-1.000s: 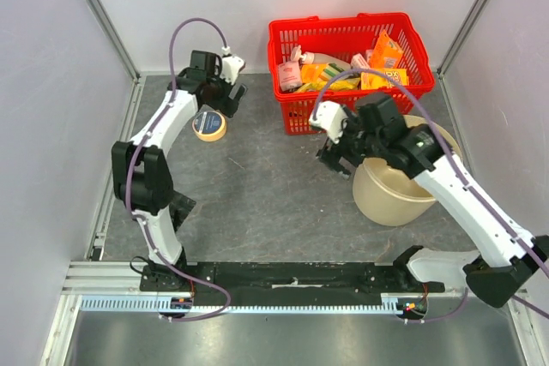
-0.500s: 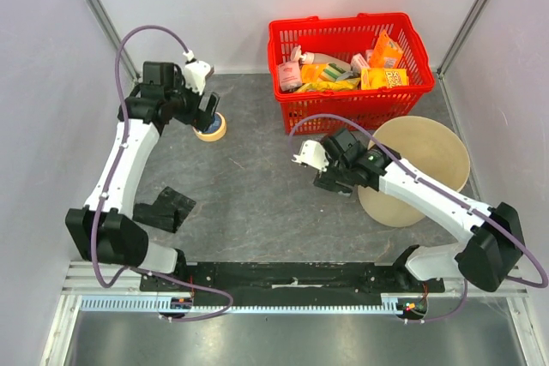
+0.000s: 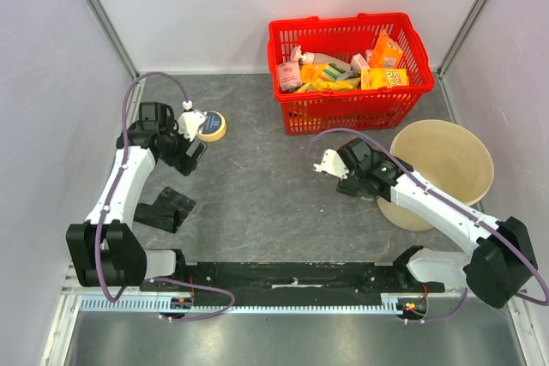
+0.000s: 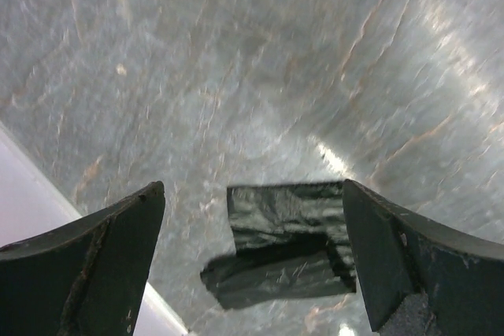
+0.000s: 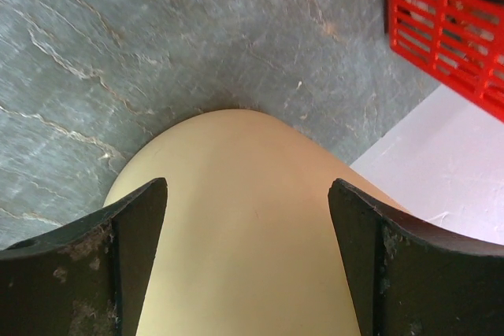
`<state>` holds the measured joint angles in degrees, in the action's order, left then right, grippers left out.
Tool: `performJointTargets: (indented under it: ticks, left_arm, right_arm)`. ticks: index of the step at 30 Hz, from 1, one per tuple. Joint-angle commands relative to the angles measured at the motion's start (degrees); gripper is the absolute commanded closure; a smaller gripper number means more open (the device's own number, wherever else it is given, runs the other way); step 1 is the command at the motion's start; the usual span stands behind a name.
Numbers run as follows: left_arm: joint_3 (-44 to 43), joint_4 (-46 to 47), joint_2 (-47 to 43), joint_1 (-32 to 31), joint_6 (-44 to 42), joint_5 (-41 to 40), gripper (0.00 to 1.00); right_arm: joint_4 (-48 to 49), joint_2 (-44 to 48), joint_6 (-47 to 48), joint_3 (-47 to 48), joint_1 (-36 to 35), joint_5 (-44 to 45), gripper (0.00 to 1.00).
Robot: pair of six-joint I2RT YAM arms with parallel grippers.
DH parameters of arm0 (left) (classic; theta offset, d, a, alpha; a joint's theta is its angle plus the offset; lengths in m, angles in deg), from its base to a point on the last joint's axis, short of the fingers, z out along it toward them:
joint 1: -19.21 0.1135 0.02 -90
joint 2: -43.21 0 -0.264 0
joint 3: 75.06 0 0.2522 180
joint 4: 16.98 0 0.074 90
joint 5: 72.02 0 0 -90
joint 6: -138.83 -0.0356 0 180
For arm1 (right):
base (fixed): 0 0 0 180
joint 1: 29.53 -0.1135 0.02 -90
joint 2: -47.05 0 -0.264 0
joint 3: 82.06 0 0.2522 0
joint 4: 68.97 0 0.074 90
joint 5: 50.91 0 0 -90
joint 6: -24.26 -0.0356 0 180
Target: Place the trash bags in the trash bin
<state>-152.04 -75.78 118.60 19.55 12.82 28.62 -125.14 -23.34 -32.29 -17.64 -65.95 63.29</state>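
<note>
Left wrist view has the left end effector (image 4: 252, 269) released, its two dark fingers (image 4: 102, 257) spread wide with nothing between them. Below the gap, the black folded trash bags (image 4: 287, 245) lie flat on the grey table (image 4: 260, 76). From the top external view, this end effector (image 3: 190, 156) sits close to the bags (image 3: 167, 209), which lie near the table's left edge. A tape roll (image 3: 208, 124) lies just beyond it.

The right end effector (image 5: 246, 190) is also released, its jaws wide. It faces the smooth outer wall of the beige trash bin (image 5: 252, 273); contact cannot be told. The bin (image 3: 412, 212) stands at the table's right side, near the red basket (image 3: 343, 23) of groceries.
</note>
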Motion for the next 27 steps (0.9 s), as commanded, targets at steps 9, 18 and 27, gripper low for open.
performJointTargets:
  ticks: [9,18,27]
  left_arm:
    - [8.99,-13.57,-7.10,16.26,-28.39,-1.06,0.00]
    - [15.75,-22.29,-13.61,25.58,-50.02,-0.96,0.00]
    - [22.69,-12.45,-13.08,25.76,-57.06,2.20,0.01]
  right_arm:
    - [-0.74,1.49,-1.10,0.58,2.15,-6.87,0.07]
    - [-1.09,-2.64,-3.74,4.10,1.97,-15.59,0.02]
    - [-0.65,-5.63,-6.20,6.30,1.36,-17.26,0.02]
